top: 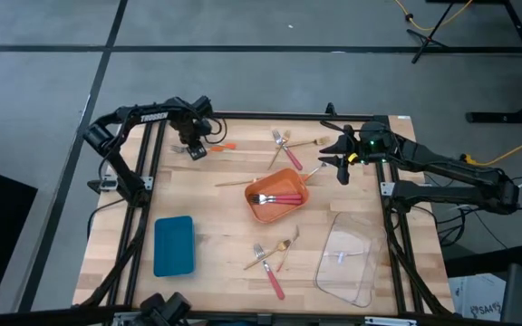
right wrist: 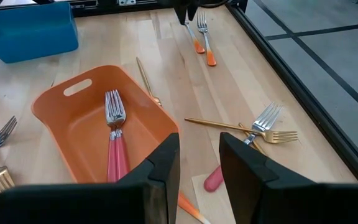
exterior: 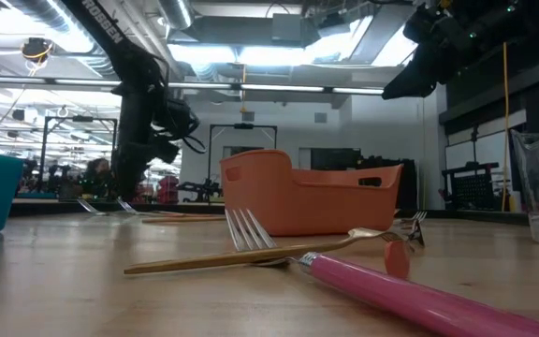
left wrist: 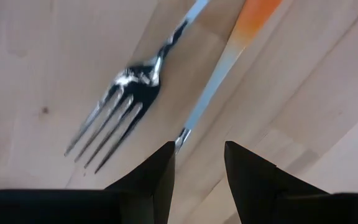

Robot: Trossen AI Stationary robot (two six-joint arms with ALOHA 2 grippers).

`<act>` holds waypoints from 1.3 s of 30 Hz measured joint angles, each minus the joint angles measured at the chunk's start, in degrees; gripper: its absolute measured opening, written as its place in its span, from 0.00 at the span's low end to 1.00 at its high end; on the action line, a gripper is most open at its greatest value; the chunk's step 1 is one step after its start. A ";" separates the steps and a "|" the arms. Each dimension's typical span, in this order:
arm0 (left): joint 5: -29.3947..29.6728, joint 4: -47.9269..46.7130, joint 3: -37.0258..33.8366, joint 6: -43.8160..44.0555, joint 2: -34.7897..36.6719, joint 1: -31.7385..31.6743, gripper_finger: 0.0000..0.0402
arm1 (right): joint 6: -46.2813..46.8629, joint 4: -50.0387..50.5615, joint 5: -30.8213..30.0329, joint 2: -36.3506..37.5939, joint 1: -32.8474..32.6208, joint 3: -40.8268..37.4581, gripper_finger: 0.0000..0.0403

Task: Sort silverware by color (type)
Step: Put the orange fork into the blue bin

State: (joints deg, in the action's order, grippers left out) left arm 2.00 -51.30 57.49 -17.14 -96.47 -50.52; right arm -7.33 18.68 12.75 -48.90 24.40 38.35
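Two orange-handled forks [top: 217, 147] lie on the table at the far left. My left gripper [left wrist: 197, 163] points down just above them, open. Its fingertips stand on either side of one fork's silver neck [left wrist: 194, 115]. The other fork's tines [left wrist: 114, 121] lie beside it. Pink-handled forks [right wrist: 114, 146] lie in the orange tray [top: 263, 215]. More forks, gold and pink-handled, lie behind the tray [top: 284, 145] and near the front edge [top: 270, 258]. My right gripper [top: 338, 156] hovers open at the far right, holding nothing.
A blue tray [top: 173, 244] stands at the front left and a clear tray [top: 347, 263] at the front right. A gold fork [right wrist: 146, 78] lies along the orange tray's side. The table frame's black rails [top: 143, 163] run close to my left gripper.
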 joint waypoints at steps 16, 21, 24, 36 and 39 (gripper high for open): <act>3.70 5.85 -5.02 -0.03 0.22 -0.04 0.33 | -0.01 -0.02 -0.01 0.00 0.00 0.00 0.25; 3.72 5.91 -5.04 -0.01 0.20 0.34 0.33 | 0.00 -0.02 -0.02 0.00 0.00 0.00 0.25; 3.56 5.86 -5.04 -0.02 0.18 0.35 0.33 | 0.00 -0.03 -0.02 0.00 0.00 0.00 0.25; 5.86 4.25 -2.24 0.07 -0.02 1.61 0.33 | 0.00 -0.04 -0.02 0.00 0.00 0.00 0.25; 6.06 4.34 -2.22 0.04 0.00 1.55 0.33 | -0.02 -0.04 -0.02 0.00 0.00 0.00 0.25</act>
State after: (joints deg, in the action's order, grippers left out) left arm 8.06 -46.96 55.27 -17.10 -96.47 -48.97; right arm -7.35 18.63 12.73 -48.90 24.40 38.35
